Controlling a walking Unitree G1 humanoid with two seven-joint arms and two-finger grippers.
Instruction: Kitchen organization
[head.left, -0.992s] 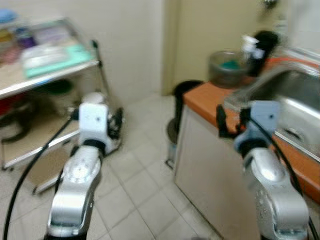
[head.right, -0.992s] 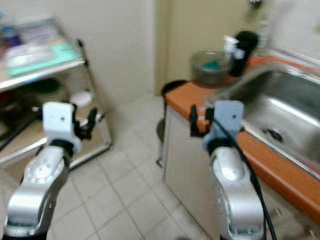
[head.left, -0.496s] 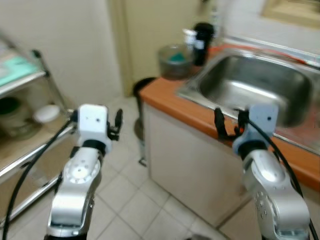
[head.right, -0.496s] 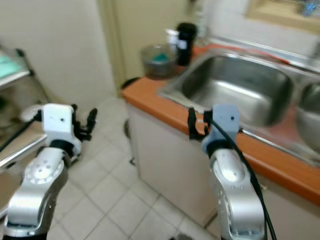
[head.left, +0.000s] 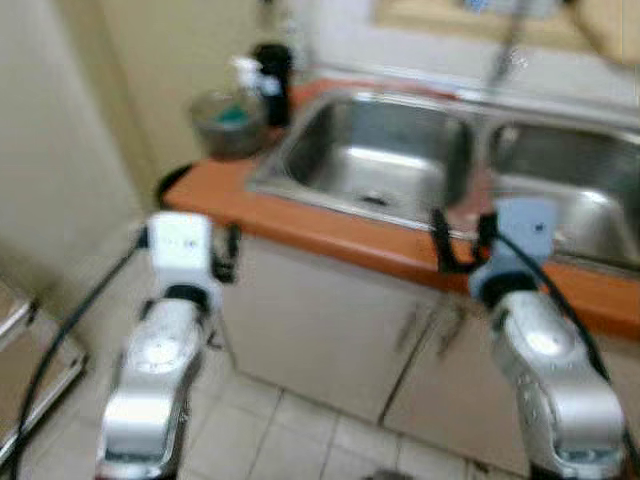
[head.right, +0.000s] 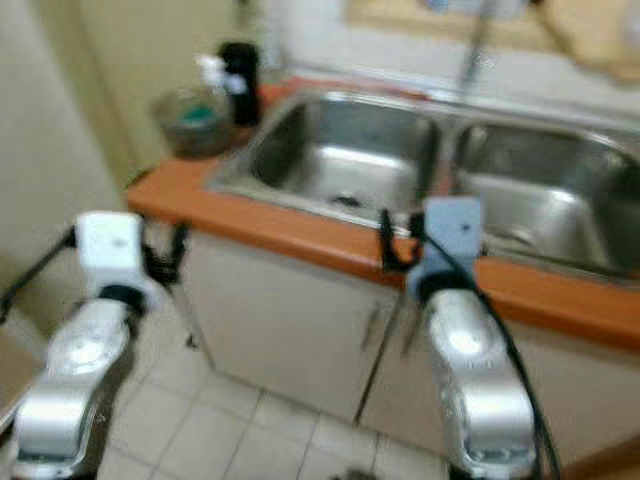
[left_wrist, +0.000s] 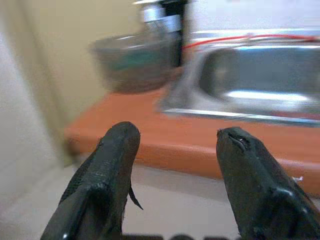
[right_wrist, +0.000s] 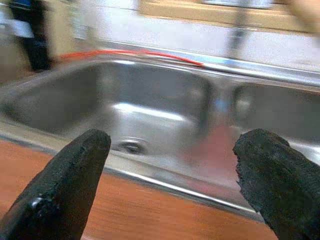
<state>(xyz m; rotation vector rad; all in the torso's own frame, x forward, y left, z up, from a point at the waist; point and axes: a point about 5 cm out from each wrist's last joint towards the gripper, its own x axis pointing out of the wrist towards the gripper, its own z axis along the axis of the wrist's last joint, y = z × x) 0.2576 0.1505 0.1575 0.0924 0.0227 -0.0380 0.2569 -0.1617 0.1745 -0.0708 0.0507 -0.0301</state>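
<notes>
A double stainless sink (head.left: 330, 205) is set in an orange counter (head.left: 300, 232) straight ahead, blurred. At the counter's far left corner stand a glass bowl (head.left: 228, 120) with something green inside, a white spray bottle (head.left: 245, 75) and a black bottle (head.left: 272, 68). My left gripper (left_wrist: 175, 135) is open and holds nothing, raised before the counter's left end. My right gripper (right_wrist: 172, 145) is open and holds nothing, level with the counter edge in front of the sink's two basins. A faucet (head.left: 505, 50) rises behind the basins.
Pale cabinet doors (head.left: 320, 330) run below the counter, with tiled floor (head.left: 300, 440) in front. A beige wall (head.left: 60, 150) stands on the left. A corner of a metal rack (head.left: 20, 350) shows at the lower left.
The whole view has swung right: the metal rack has slid off to the left and the sink now sits in the middle. Both arms keep the same raised pose, fingers apart.
</notes>
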